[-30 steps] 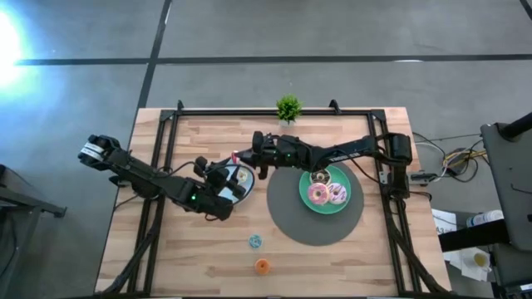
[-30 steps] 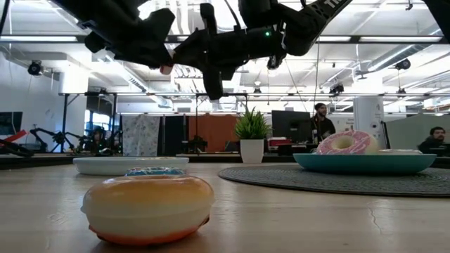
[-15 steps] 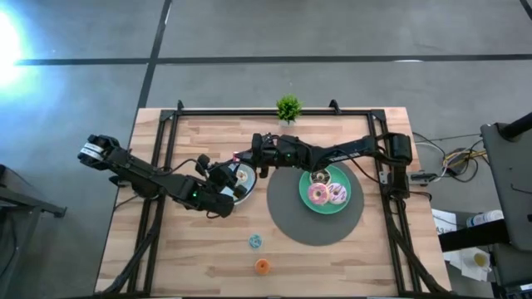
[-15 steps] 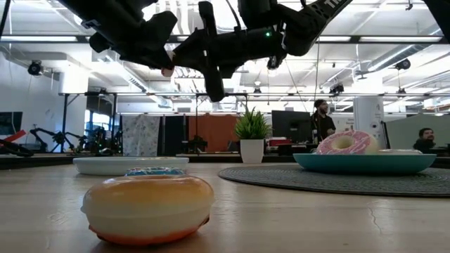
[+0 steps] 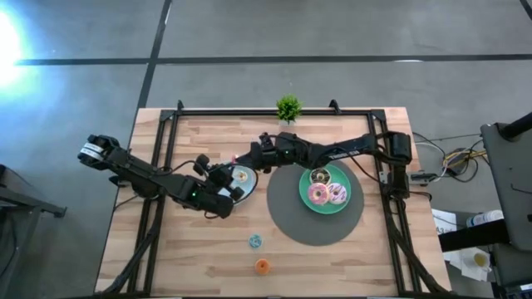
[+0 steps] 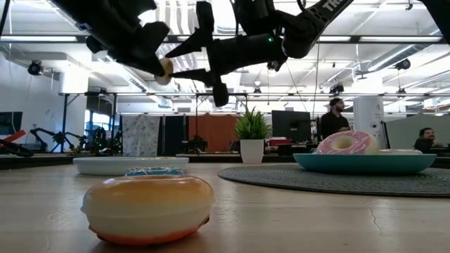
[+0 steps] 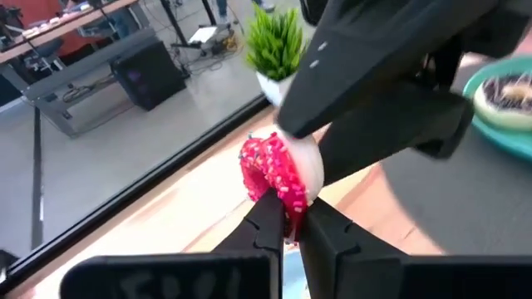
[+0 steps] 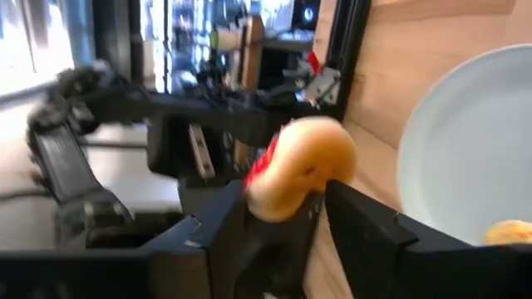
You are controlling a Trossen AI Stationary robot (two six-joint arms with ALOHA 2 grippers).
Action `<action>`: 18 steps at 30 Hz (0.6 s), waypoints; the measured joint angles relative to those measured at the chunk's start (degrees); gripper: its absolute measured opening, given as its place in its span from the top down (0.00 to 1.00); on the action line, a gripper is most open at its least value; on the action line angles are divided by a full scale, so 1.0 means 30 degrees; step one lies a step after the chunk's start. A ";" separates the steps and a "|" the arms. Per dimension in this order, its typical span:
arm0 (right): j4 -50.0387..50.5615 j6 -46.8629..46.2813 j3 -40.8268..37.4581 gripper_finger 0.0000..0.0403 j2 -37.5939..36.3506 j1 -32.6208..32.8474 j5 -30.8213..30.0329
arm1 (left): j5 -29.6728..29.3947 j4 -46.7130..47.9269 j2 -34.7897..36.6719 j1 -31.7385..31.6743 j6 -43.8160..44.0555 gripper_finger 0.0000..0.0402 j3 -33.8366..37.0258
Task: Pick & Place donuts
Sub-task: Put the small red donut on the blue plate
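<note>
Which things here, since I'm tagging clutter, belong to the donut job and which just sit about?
Job: reddish mini donut, left gripper, right gripper, three large donuts, teal plate, blue mini, orange mini, yellow mini, light-blue plate.
Lying about: plant, grey mat.

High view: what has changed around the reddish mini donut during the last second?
The right gripper drew back slightly toward the teal plate. Its fingers now stand open around the reddish mini donut, which the left gripper pinches above the light-blue plate. Everything else stayed put.
</note>
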State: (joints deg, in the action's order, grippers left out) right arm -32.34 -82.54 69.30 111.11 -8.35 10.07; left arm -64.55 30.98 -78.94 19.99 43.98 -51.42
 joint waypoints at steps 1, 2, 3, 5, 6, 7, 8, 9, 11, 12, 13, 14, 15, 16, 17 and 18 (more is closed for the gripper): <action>0.0212 0.0288 0.0000 0.58 0.0000 -0.0145 0.0489 | 0.0222 0.0464 0.0000 0.0000 0.0196 0.99 0.0000; 0.0437 0.0571 0.0000 0.56 -0.0013 -0.0310 0.0928 | 0.0459 0.1143 0.0000 0.0000 0.0452 0.99 0.0000; 0.0709 0.0893 0.0000 0.55 -0.0039 -0.0449 0.1308 | 0.0795 0.1899 0.0000 0.0000 0.0831 0.99 0.0000; 0.1158 0.1560 0.0000 0.53 -0.0109 -0.0757 0.1964 | 0.1388 0.3482 0.0000 0.0022 0.1644 0.99 0.0005; 0.1368 0.1824 -0.0005 0.52 -0.0204 -0.0913 0.2249 | 0.1629 0.4334 0.0000 0.0022 0.2058 0.99 0.0010; 0.1568 0.2165 -0.0015 0.51 -0.0333 -0.1041 0.2497 | 0.1943 0.5108 0.0000 0.0015 0.2396 0.99 0.0042; 0.1761 0.2628 -0.0015 0.50 -0.0532 -0.1163 0.2684 | 0.2295 0.5751 0.0000 0.0015 0.2648 0.99 0.0154; 0.2067 0.3159 -0.0018 0.50 -0.0800 -0.1286 0.2785 | 0.2705 0.6056 0.0000 0.0015 0.2724 0.99 0.0329; 0.2927 0.4311 -0.0015 0.50 -0.1459 -0.1524 0.2833 | 0.3720 0.6192 0.0000 0.0015 0.2284 0.99 0.0828; 0.3578 0.4885 -0.0015 0.50 -0.1814 -0.1652 0.2853 | 0.4268 0.6070 0.0000 0.0015 0.1675 0.99 0.1080; 0.4248 0.5497 -0.0015 0.50 -0.2192 -0.1787 0.2846 | 0.4783 0.5696 0.0000 0.0007 0.0870 0.99 0.1388; 0.5054 0.6142 -0.0015 0.50 -0.2619 -0.1907 0.2826 | 0.5348 0.4976 0.0000 -0.0002 -0.0082 0.99 0.1737; 0.5786 0.6784 -0.0022 0.50 -0.3022 -0.2020 0.2824 | 0.5869 0.4032 0.0000 -0.0007 -0.1156 0.99 0.2105; 0.6603 0.7394 -0.0015 0.50 -0.3472 -0.2116 0.2807 | 0.6379 0.3049 0.0000 -0.0029 -0.2342 0.99 0.2470; 0.7433 0.8019 -0.0015 0.50 -0.3917 -0.2178 0.2736 | 0.6876 0.2086 0.0000 -0.0072 -0.3570 0.99 0.2818; 0.8019 0.8532 -0.0015 0.50 -0.4345 -0.2236 0.2646 | 0.7517 0.1212 0.0000 -0.0181 -0.4743 0.99 0.3130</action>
State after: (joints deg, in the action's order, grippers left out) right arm -8.29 -56.94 69.25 98.07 -15.06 18.01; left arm -42.00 34.61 -78.94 19.45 29.75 -42.03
